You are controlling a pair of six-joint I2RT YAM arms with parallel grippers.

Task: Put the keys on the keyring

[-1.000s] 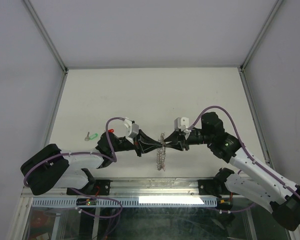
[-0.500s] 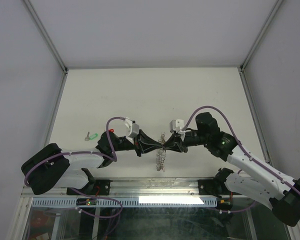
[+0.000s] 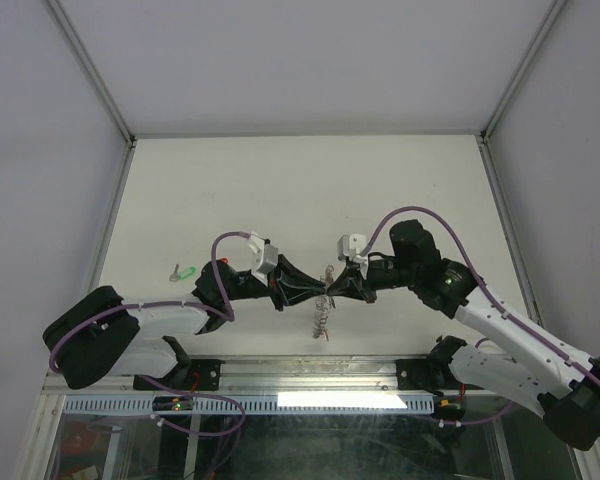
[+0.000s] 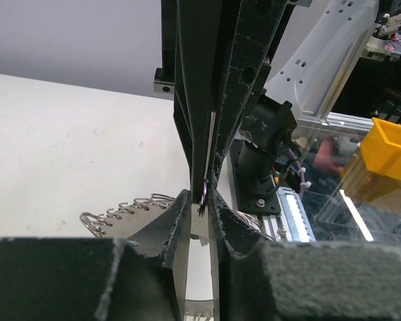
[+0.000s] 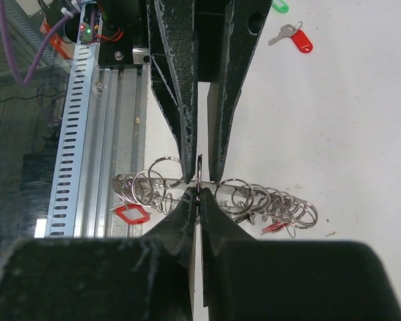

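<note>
The right pincer [image 3: 336,289] is clenched on the keyring [image 3: 326,283], held up over the near part of the desk [image 3: 380,180]. The left pincer [image 3: 313,291] meets it tip to tip from the other side. A string of wire loops [image 3: 320,320] dangles below the ring. A green-headed key [image 3: 185,271] and a red-headed key [image 3: 223,263] lie on the desk by the left arm [image 3: 160,325], well apart from the ring and not yet threaded.

From the left wrist, the keyring shows edge-on as a thin sliver between the right pincer's fingers, which reach it from above.

From the right wrist, the right fingers pinch the ring's thin edge. The left fingers stand slightly parted, with a pale gap on either side of the ring, so that pincer looks released. A red tag [image 5: 129,214] sits among the loops; whether it is a key already on, I cannot tell.

At least two keys seem left to do. Both pincers crowd the ring, so one must pull away to fetch a key, and the dangling loops clutter the approach.
</note>
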